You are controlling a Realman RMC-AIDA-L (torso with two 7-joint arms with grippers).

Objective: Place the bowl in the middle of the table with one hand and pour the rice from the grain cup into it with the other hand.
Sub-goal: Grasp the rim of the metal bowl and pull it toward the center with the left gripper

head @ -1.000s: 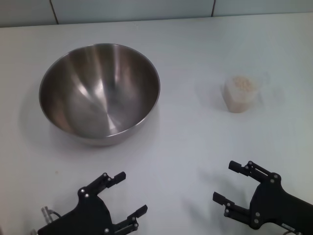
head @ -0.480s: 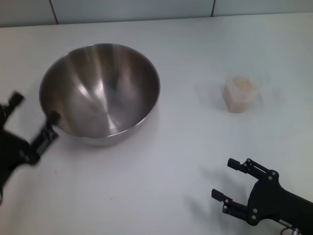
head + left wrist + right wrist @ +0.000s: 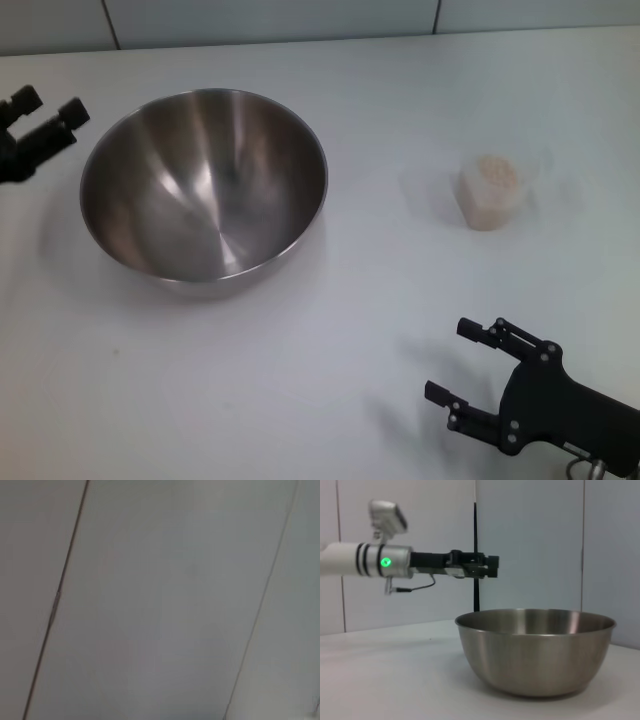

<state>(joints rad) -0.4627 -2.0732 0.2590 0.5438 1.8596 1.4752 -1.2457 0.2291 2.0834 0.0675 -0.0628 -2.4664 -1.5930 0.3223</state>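
Left gripper (image 3: 490,566) raised beside bowl (image 3: 535,650)

A pale panelled wall (image 3: 270,20) with 2 dark vertical seams stands behind.

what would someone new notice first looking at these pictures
The big shiny steel bowl stands empty on the left half of the white table. To its right stands a small clear cup full of rice. The left tool is raised beside the bowl's left rim, touching nothing, and the right tool waits open near the front edge, short of the cup.
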